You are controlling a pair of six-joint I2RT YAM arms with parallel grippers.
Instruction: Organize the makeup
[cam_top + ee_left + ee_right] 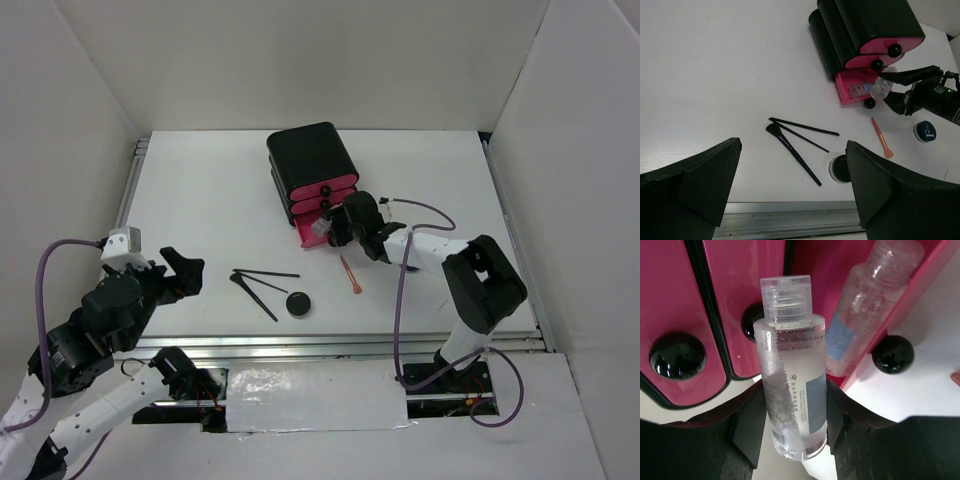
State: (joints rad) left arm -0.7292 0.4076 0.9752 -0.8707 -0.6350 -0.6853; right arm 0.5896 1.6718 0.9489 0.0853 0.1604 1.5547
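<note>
- Right pincer [335, 228] pinches a small clear bottle [792, 375] low on its body, cap end free. It is over the open bottom drawer [842, 85] of the black chest [310, 160].
- A clear tube [860, 310] already lies in that drawer.
- Left pincer [190, 272] is spread and holds nothing, well apart from the makeup.
- Loose on the table: thin brushes [800, 137], round compact [838, 169], orange-pink stick [881, 138], dark blue jar [925, 131].
- Risk: the bottle is smooth and round and held low, so it could pivot or slide in the grip.
- Risk: the cap or a finger may catch the drawer wall or its knob [892, 354], which could nudge the drawer shut or shift the chest.
- Risk: released onto the tube, the bottle may ride up and stop the drawer closing.
- The right wrist view alone shows the grip and the tube up close.
- The left wrist view shows the jar; the top view hides it under the right arm.
- The top view alone places both arms.
</note>
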